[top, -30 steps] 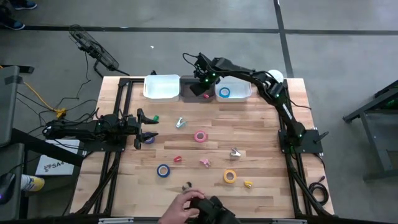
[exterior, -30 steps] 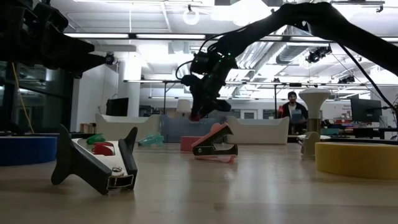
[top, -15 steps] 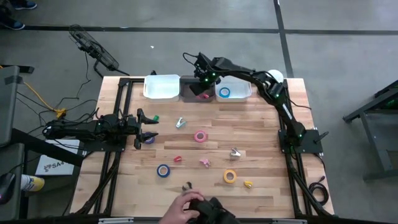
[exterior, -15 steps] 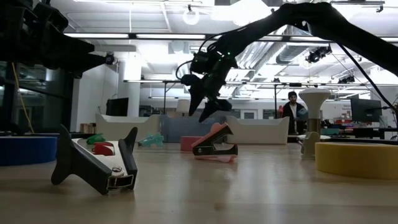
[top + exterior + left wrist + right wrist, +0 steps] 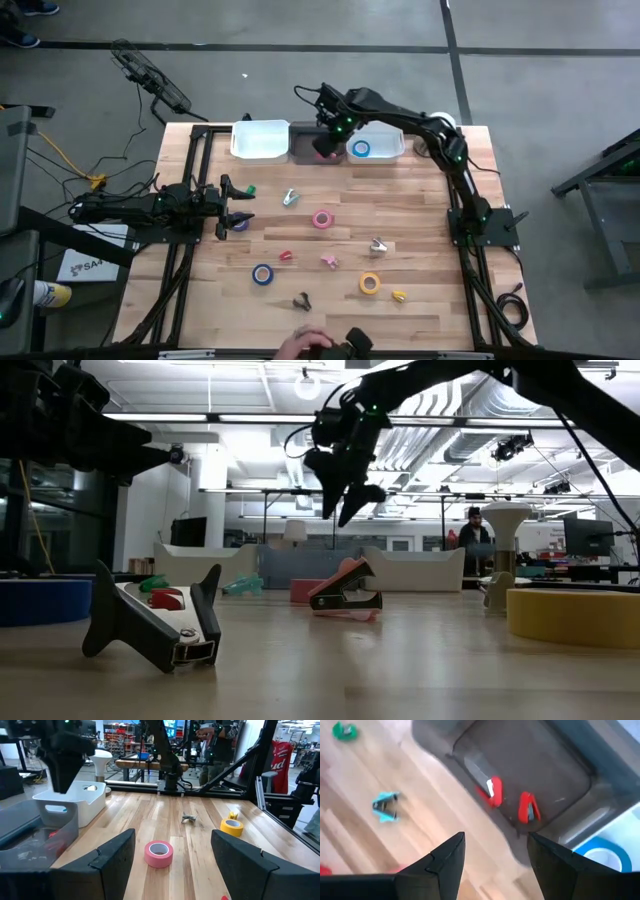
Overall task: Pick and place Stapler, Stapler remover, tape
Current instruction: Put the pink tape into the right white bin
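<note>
Tape rolls lie scattered over the table: pink tape mid-table, blue tape and yellow tape toward the near edge, with small staple removers between them. Against the far edge sit three bins; the grey bin holds two red pieces. Above it hangs the right gripper, fingers spread, holding nothing. The left gripper waits by the left edge, fingers spread, over the table near a small green piece and a tape roll.

Right tool open, raised
</note>
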